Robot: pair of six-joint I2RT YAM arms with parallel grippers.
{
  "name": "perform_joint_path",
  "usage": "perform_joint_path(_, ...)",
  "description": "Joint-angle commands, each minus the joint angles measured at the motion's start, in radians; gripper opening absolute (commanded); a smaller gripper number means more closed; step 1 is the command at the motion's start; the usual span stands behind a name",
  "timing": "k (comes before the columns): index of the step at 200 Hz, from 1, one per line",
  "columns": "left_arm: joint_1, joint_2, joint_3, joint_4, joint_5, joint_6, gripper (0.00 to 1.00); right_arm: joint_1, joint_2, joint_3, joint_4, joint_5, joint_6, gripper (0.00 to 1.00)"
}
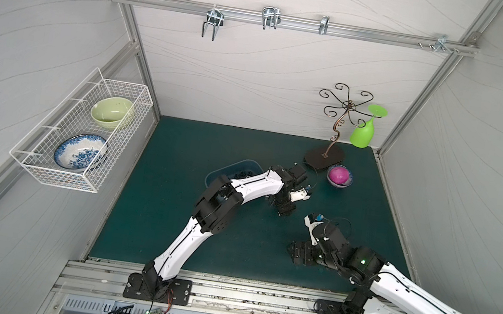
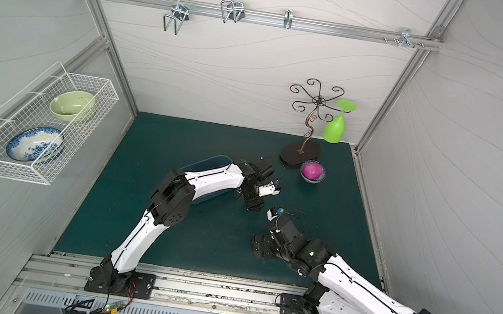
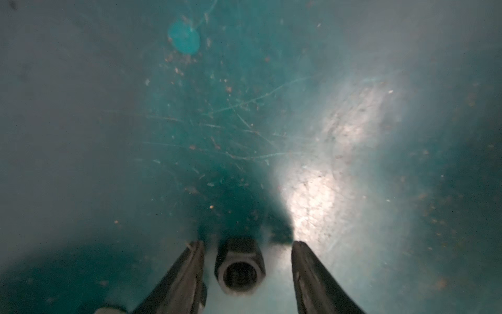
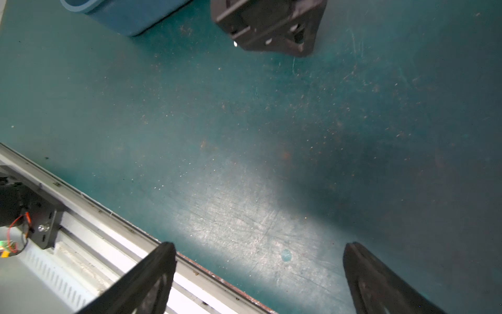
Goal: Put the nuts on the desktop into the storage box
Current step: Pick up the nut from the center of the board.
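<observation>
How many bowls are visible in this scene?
3. A pale green ceramic bowl and a blue-and-white patterned bowl lie in the white wire basket; a small bluish bowl holding a magenta ball stands on the teal desktop. More may be hidden.

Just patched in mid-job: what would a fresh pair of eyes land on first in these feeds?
The bright green glass hangs upside down from the scrolled wire stand at the desktop's back right, with a magenta ball in a small bowl beside its base. In the left wrist view, a black nut sits between the left gripper's open fingers, gaps showing on both sides.
</observation>
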Motion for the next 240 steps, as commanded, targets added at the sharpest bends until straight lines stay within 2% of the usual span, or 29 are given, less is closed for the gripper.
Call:
perform_joint_path(1, 0.015, 0.021, 0.045, -0.014, 0.021, 0.002, 0.54, 0.006, 0.013, 0.069, -0.01, 0.082, -0.059, 0.99)
perform_joint_path(37, 0.019, 0.024, 0.045, -0.022, 0.045, -0.005, 0.51, 0.006, 0.047, 0.053, 0.094, 0.089, -0.161, 0.99)
perform_joint_path(57, 0.019, 0.039, 0.045, -0.029, 0.043, -0.014, 0.48, 0.007, 0.066, 0.019, 0.179, 0.06, -0.271, 0.99)
perform_joint_path(70, 0.019, 0.044, 0.043, -0.035, 0.044, -0.017, 0.48, 0.006, 0.072, 0.001, 0.211, 0.093, -0.294, 0.99)
perform_joint_path(106, 0.019, 0.044, 0.042, -0.037, 0.061, -0.021, 0.46, 0.006, 0.018, -0.084, 0.345, 0.107, -0.374, 0.99)
perform_joint_path(131, 0.02, 0.041, 0.045, -0.038, 0.065, -0.022, 0.43, 0.006, -0.044, -0.154, 0.409, 0.111, -0.397, 0.99)
perform_joint_path(171, 0.019, 0.045, 0.046, -0.046, 0.076, -0.021, 0.4, 0.006, -0.088, -0.188, 0.376, 0.155, -0.366, 0.99)
perform_joint_path(186, 0.019, 0.044, 0.046, -0.05, 0.077, -0.02, 0.39, 0.006, -0.089, -0.193, 0.377, 0.147, -0.359, 0.99)
perform_joint_path(201, 0.019, 0.044, 0.044, -0.049, 0.07, -0.026, 0.32, 0.007, -0.08, -0.19, 0.373, 0.143, -0.357, 0.99)
perform_joint_path(230, 0.019, 0.03, 0.044, -0.065, 0.069, -0.026, 0.31, 0.006, -0.054, -0.181, 0.38, 0.13, -0.357, 0.99)
perform_joint_path(240, 0.02, 0.024, 0.044, -0.07, 0.069, -0.02, 0.26, 0.006, -0.044, -0.177, 0.383, 0.123, -0.359, 0.99)
